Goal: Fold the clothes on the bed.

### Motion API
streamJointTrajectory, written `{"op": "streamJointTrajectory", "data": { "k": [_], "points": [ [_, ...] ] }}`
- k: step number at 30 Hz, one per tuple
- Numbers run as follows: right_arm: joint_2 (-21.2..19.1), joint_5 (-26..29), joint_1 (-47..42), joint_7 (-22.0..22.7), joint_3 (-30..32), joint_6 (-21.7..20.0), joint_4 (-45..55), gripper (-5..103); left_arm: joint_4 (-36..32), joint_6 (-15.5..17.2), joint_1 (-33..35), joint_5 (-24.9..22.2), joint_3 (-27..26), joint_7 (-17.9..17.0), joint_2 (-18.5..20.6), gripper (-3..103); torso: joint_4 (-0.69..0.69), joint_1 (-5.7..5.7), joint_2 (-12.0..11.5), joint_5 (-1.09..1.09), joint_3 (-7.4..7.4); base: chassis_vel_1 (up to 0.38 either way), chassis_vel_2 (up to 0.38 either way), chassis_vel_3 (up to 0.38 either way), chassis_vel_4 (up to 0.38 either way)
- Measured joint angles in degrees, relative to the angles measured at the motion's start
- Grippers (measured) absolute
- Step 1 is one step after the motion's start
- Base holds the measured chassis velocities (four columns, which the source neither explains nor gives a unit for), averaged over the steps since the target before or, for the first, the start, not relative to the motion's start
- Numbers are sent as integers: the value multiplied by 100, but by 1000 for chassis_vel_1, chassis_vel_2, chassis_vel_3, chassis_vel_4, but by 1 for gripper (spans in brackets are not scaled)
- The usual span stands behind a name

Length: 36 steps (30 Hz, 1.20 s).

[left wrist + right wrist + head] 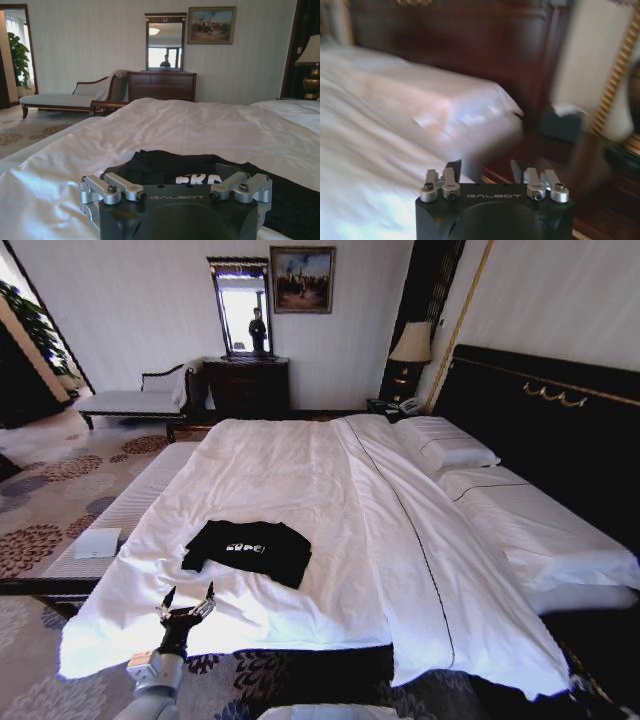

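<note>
The T-shirt (249, 548) lies flat on the bed (330, 500), near its foot edge, well away from the pillows (447, 443); nothing lies on it; the left gripper (186, 606) hovers just short of the shirt, jaws spread wide and empty; the right gripper (485, 171), also open and empty, points at the headboard (470, 45); a bench (130, 510) runs beside the bed.
</note>
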Motion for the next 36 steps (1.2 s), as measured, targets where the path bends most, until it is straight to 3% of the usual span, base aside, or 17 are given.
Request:
{"op": "streamJointTrajectory", "data": {
  "k": [1,4,6,8,9,11,20,28,33,36],
  "points": [
    [0,0,0,0,0,0,0,56,0,0,0,0,0,0,0,100,0,0,0,0,0,0,0,0,0],
    [97,-8,-153,-627,-412,518,229,73,-9,-29,65,19,-6,16,-15,100,0,0,0,-1,0,0,0,0,0],
    [146,-68,-190,-769,-568,736,278,78,-13,-43,88,34,-4,23,-23,100,1,0,0,0,0,0,0,0,0],
    [247,-526,-253,-1106,-959,1279,394,88,-30,-76,144,70,29,54,-51,100,1,1,0,1,0,0,0,0,0],
    [263,-848,-276,-1242,-1164,1512,462,88,-40,-85,159,83,49,63,-67,100,1,1,0,-1,0,0,0,0,0],
    [269,-1312,-310,-1384,-1477,1730,569,98,-54,-94,178,101,70,76,-82,100,2,1,0,0,0,0,0,0,0],
    [270,-2027,-470,-1538,-2272,2028,837,100,-100,-130,232,179,150,94,-119,100,1,1,0,0,0,0,0,0,0],
    [267,-2369,-530,-1721,-2409,2441,593,100,-126,-114,206,224,216,109,-157,100,1,1,-1,1,0,0,0,0,0],
    [266,-2405,-534,-1846,-2430,2541,562,100,-216,-243,281,63,255,407,-77,100,1,1,0,0,0,0,0,0,0],
    [265,-2329,-479,-1890,-2502,2543,532,100,-392,-425,459,-221,319,868,70,100,1,1,0,0,0,0,0,0,0]
  ]
}}
